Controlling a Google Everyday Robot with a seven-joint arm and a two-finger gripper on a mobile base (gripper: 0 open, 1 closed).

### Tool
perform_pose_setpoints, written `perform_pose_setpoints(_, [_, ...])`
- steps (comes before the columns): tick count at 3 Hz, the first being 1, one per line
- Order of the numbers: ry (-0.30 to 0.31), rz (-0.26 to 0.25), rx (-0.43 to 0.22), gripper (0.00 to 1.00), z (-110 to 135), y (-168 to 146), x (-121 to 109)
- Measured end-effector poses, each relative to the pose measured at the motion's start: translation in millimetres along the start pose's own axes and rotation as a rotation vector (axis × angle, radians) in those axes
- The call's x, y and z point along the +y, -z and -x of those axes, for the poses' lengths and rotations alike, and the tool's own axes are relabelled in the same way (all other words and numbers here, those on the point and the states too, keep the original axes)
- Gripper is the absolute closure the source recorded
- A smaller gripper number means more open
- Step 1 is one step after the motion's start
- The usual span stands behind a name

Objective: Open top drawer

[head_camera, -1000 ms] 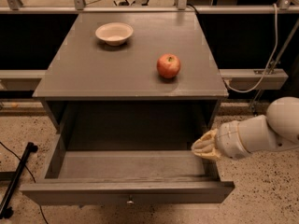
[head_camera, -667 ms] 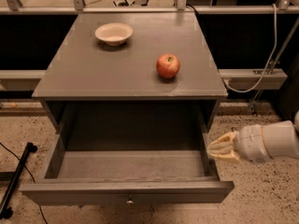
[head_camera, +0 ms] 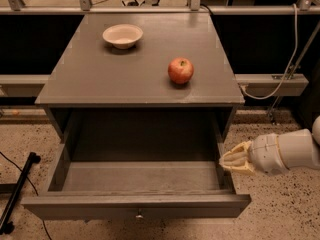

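One boxy grey top drawer (head_camera: 100, 207), gripper (head_camera: 226, 162) beside

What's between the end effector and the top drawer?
Nothing, by the camera view: the end effector sits just outside the top drawer's right wall, with no object between them.

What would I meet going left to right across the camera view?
Black stand → bowl → apple → pincer, just outside the open drawer's right wall.
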State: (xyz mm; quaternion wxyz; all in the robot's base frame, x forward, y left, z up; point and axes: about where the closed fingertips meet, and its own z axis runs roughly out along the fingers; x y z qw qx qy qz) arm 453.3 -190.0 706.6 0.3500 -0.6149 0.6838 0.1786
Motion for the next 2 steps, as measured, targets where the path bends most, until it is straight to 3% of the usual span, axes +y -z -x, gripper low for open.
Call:
perform_pose_setpoints(1, [0.002, 0.004, -0.001, 0.07, 0.9, -1.8, 0.6])
perform_pose_setpoints(2, [0.002, 0.006, -0.002, 0.00, 1.3, -2.8, 1.0])
